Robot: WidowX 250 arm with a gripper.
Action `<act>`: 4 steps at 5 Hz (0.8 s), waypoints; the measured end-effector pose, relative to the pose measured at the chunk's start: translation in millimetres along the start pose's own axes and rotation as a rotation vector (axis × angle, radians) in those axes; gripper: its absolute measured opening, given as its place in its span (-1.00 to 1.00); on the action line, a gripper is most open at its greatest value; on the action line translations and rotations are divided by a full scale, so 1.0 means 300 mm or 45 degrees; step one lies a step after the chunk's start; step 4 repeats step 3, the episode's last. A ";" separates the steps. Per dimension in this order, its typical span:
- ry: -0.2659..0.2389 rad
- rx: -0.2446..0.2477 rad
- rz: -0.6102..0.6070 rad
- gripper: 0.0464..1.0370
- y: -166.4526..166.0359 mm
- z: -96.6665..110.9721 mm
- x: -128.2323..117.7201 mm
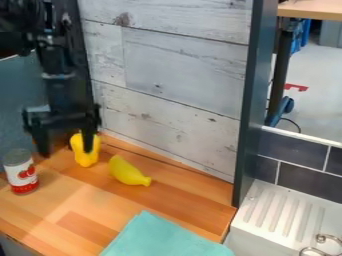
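Observation:
The black gripper [65,144] hangs open at the left over the wooden counter, its two fingers wide apart. Its right finger overlaps the upper part of a yellow object [86,157] near the back wall; whether they touch, I cannot tell. To the right of that object lies a second yellow, banana-like piece [128,172], its narrow end pointing toward the lower right. A can [21,172] with a white and red label stands upright at the left edge, below and left of the left finger.
A teal cloth [162,237] lies at the counter's front edge. The whitewashed plank wall [180,70] bounds the counter behind, and a dark post [250,105] rises at its right corner. Beyond are a ribbed white sink drainboard [284,212] and a metal fixture [325,245].

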State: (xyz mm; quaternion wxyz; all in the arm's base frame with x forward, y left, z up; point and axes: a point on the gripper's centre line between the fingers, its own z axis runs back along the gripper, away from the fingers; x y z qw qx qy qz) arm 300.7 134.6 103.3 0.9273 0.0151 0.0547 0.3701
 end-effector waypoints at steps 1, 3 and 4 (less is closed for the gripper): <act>-0.046 0.112 -0.305 0.93 -0.056 0.029 -0.059; -0.082 -0.001 -0.873 0.93 -0.077 0.075 -0.232; -0.082 -0.001 -0.873 0.93 -0.077 0.075 -0.232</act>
